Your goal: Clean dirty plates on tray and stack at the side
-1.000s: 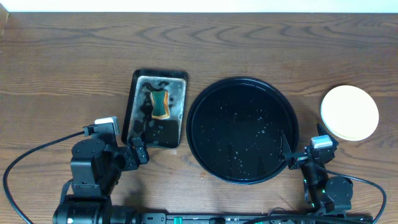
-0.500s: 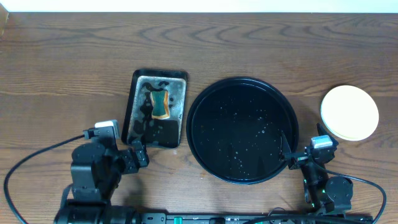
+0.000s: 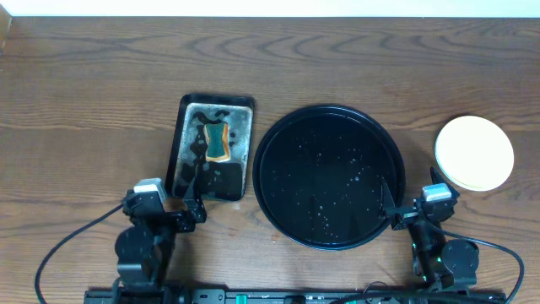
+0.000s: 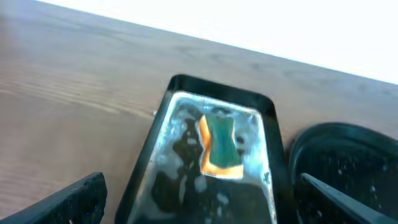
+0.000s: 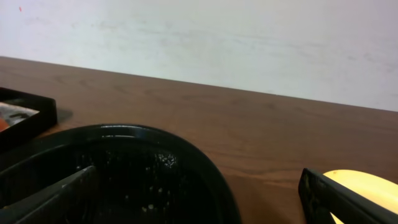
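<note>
The large round black tray (image 3: pixel 329 176) sits mid-table, wet with droplets and holding no plates; its rim shows in the left wrist view (image 4: pixel 348 140) and the right wrist view (image 5: pixel 186 155). A stack of plates (image 3: pixel 473 153), pale yellow on top, stands to the right of the tray; its edge shows in the right wrist view (image 5: pixel 367 183). My left gripper (image 3: pixel 187 205) is open and empty at the near end of the rectangular pan. My right gripper (image 3: pixel 405 211) is open and empty at the tray's near right rim.
A rectangular black pan (image 3: pixel 213 145) with water and a green-and-yellow sponge (image 3: pixel 217 140) lies left of the tray; the sponge also shows in the left wrist view (image 4: pixel 221 146). Cables trail along the front edge. A pale wall borders the table's far side.
My left arm has lowered, its gripper staying open near the pan's near end. The right arm has not moved.
</note>
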